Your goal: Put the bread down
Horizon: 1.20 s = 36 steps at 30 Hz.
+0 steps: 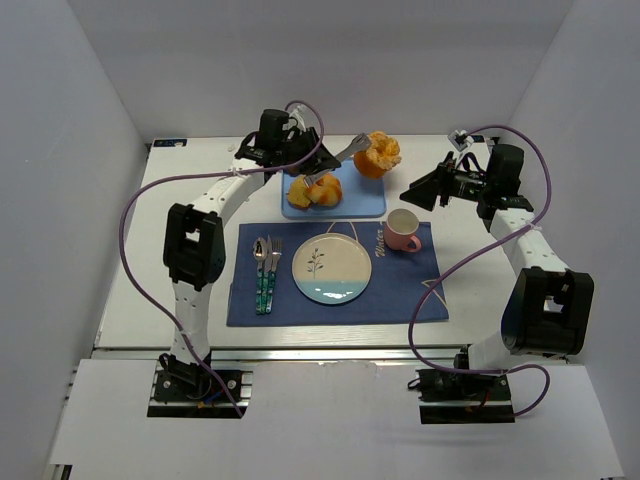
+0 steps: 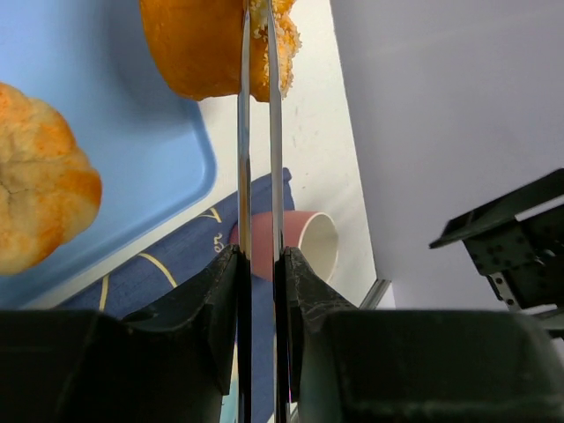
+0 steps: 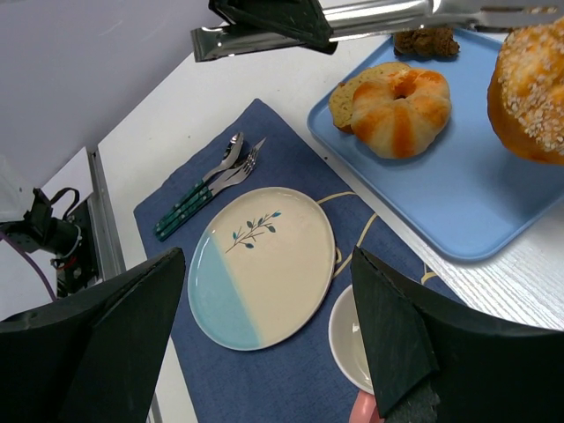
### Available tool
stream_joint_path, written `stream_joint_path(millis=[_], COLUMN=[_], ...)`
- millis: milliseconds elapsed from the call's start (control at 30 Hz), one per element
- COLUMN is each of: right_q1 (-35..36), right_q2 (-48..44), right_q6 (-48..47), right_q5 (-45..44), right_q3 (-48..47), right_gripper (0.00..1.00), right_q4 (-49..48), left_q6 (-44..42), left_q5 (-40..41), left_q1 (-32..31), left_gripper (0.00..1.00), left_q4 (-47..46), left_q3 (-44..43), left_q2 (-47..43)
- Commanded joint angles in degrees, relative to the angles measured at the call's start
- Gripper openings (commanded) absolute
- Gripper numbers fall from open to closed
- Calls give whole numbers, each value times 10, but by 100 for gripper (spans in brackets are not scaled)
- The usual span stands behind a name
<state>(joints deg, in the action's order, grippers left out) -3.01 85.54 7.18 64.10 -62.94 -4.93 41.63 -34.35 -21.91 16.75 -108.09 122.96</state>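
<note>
The bread (image 1: 377, 155), a tall orange-golden bun, is pinched between the tips of metal tongs (image 1: 345, 153) over the far right corner of the blue tray (image 1: 362, 203). My left gripper (image 1: 308, 150) is shut on the tongs' handles. In the left wrist view the two blades (image 2: 243, 159) run up from my gripper (image 2: 258, 264) into the bread (image 2: 198, 48). In the right wrist view the bread (image 3: 533, 88) shows at the right edge. My right gripper (image 1: 425, 188) stands open to the right, with nothing between its jaws (image 3: 269, 335).
A cream and light-blue plate (image 1: 331, 264) lies on a dark blue placemat (image 1: 400, 292), with cutlery (image 1: 266, 272) to its left and a pink cup (image 1: 402, 230) to its right. A pale-golden pastry (image 1: 315, 190) and a small dark pastry (image 3: 426, 40) sit on the tray.
</note>
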Motion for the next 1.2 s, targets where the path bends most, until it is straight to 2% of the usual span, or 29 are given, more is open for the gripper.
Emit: stream_joint_path(millis=[0,100,233,300,400,500,533,600,633,667,733,900,1167], right_q1=[-4,-4,-9,-12,-17,-17,-17,-17,-17,-17,-17,-17,-17], right_q2=[-21,-21,-22,-24,-25,-24,-24,-22,-22,-22,-21,-21,-20], right_q6=[6,6,6,6,3,-7,-8,-8,-8,-8,-7,-4,-7], right_q5=[13,15,18,24,37,48,51,52,53,53,51,47,45], right_q3=[-3,-5,-12,-18,-26,-38,-39,-40,-40,-40,-38,-35,-35], right_gripper=[81,81,81,80,75,60,48,35,23,19,18,22,28], right_q4=[-25,-26,-26,-26,-26,-18,-18,-19,-18,-18,-15,-11,-2], left_q6=[21,28,8,0,-12,-26,-39,-57,-76,-87,-104,-101,-103], left_q5=[-32,-36,-41,-47,-54,-77,-89,-99,-102,-104,-107,-136,-148], left_q1=[4,5,6,10,14,20,20,23,24,25,27,31,31], left_gripper=[0,0,0,0,0,0,0,0,0,0,0,0,0], left_q4=[-67,-82,-47,-37,-29,-15,5,36,69,85,119,136,141], left_q3=[14,31,58,90,183,274,291,335,349,371,394,483,550], left_q2=[-75,-95,-136,-165,-242,-321,-338,-384,-398,-425,-450,-512,-543])
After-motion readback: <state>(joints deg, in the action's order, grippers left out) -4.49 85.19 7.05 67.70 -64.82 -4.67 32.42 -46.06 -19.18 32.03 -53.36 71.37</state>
